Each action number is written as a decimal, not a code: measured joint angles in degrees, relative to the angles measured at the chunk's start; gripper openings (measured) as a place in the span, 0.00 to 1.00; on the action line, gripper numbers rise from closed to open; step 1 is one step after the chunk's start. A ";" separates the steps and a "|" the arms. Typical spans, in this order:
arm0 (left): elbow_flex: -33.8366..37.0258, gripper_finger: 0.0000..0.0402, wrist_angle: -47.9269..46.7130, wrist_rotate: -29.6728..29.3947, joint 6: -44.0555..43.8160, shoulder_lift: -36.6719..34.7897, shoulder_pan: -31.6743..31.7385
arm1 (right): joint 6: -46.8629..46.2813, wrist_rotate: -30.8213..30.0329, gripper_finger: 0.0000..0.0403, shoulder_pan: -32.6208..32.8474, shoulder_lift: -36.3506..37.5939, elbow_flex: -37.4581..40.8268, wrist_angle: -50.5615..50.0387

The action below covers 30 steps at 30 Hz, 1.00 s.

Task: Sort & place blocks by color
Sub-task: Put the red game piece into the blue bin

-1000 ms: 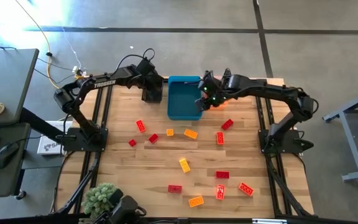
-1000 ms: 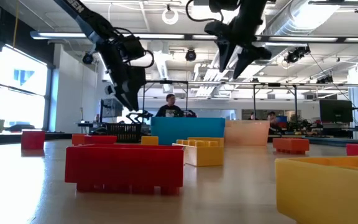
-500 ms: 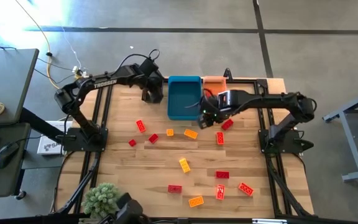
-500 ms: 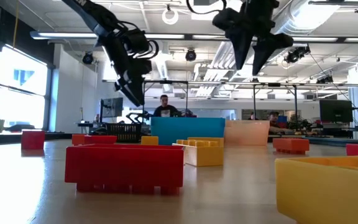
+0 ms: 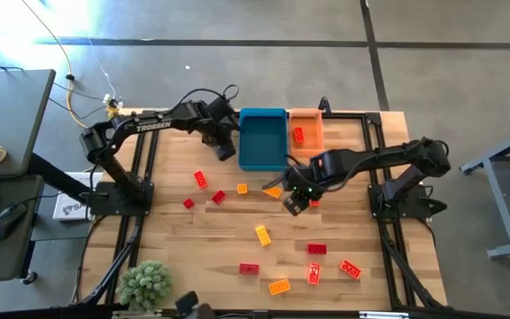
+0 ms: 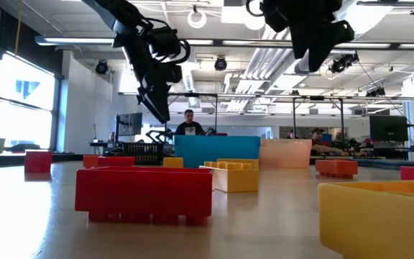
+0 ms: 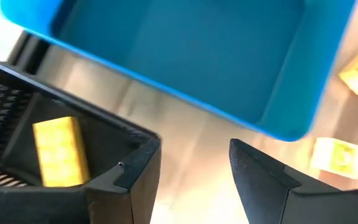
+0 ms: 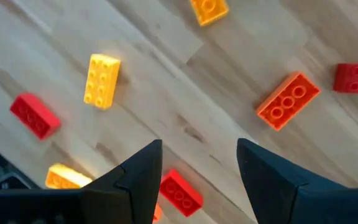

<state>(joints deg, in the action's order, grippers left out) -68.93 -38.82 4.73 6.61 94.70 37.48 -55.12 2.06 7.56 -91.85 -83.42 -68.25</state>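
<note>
- Your right gripper (image 5: 294,202) is hanging above the middle of the table (image 5: 228,239) with its jaws parted and nothing between them; you're looking past its fingers (image 8: 138,177) at bare wood and scattered blocks.
- Your left gripper (image 5: 226,151) is hovering beside the blue bin (image 5: 262,140), jaws apart and empty too.
- You're seeing small studded bricks: a yellow block (image 8: 101,80), an orange block (image 8: 288,101) and a red block (image 8: 35,116) are lying flat and well apart.
- One yellow block (image 7: 59,151) is sitting in the black bin (image 7: 17,118).
- One red block (image 5: 298,135) is lying in the orange bin (image 5: 308,120).
</note>
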 joint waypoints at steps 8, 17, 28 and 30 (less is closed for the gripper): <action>0.00 0.45 -2.62 0.02 -7.01 0.00 -6.39 | 5.14 -0.55 0.52 6.21 0.00 0.00 -1.36; 0.00 0.45 -3.87 0.02 -17.83 0.00 -14.57 | 8.53 -3.32 0.52 15.30 0.00 0.00 -1.37; 0.00 0.45 -3.89 0.02 -28.64 0.00 -24.79 | 19.57 -7.02 0.52 24.59 -2.21 -0.09 -0.92; 0.00 0.44 -3.88 -0.17 -29.58 0.00 -26.15 | 21.18 -8.67 0.52 25.95 -3.34 -0.09 -0.86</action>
<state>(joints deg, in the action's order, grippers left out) -68.93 -42.70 4.56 -22.96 94.70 11.33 -33.95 -6.61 33.51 -95.19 -83.50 -69.11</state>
